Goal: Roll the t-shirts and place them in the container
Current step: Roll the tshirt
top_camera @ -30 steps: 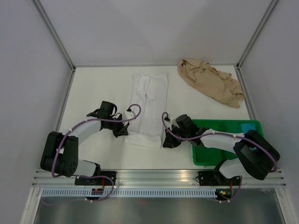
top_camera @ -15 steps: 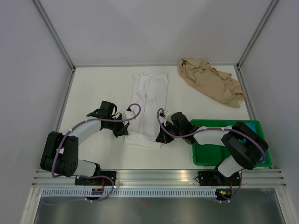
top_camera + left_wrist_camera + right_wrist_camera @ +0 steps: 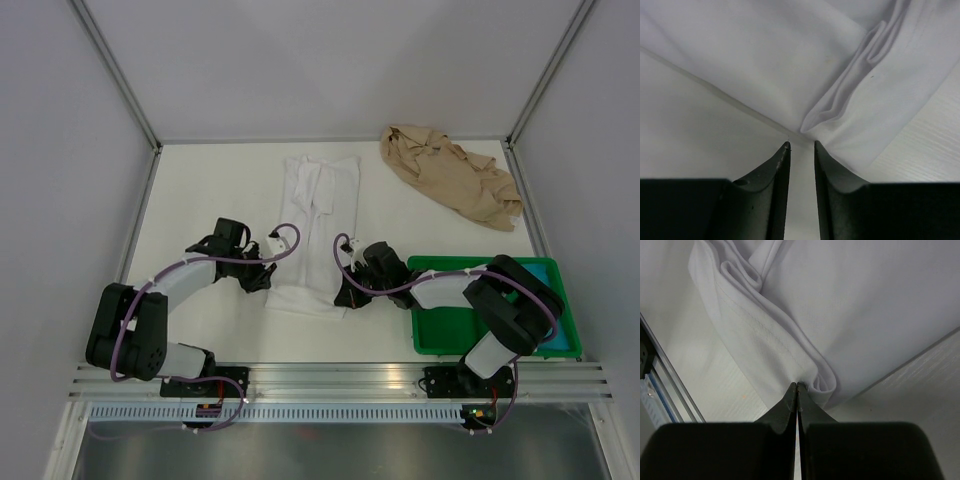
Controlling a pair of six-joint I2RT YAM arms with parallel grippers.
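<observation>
Grey panel walls enclose a white table. At the centre of the top view, the white cotton t-shirt lies folded into a long narrow strip, not yet rolled. At its lower edge the right fingers are pressed together, seemingly pinching the hem. The left fingers stand slightly apart, clamping nothing, with the other corner just ahead of their tips. The step looks like gripping that end to start the roll, so the left must next close on its corner. A crumpled tan cotton t-shirt lies upper right and a green plastic tray lower right.

Flat t-shirt central on table, crumpled t-shirt at far right corner, tray at near right
</observation>
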